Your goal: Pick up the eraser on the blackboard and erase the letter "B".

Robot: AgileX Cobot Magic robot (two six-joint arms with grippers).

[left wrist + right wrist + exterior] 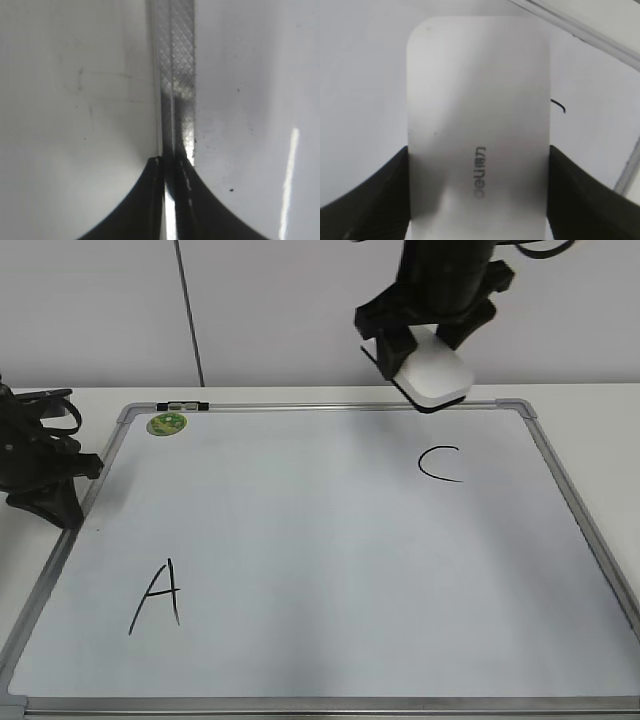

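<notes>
The eraser (479,135) fills the right wrist view, clamped across its long sides by the right hand (479,200), whose dark fingers (365,195) press each flank. In the exterior view it is held clear of the blackboard (300,540), tilted, above the far edge near the far right corner, just beyond the letter "C" (440,463). The letter "A" (157,596) is seen toward the near left corner; no letter "B" is visible on the board. The block is judged light, rigid and smooth-shelled, hence liable to slip; a grip across the flanks is judged sound. The left hand (170,160) rests closed, empty, over the board's frame at the left edge.
</notes>
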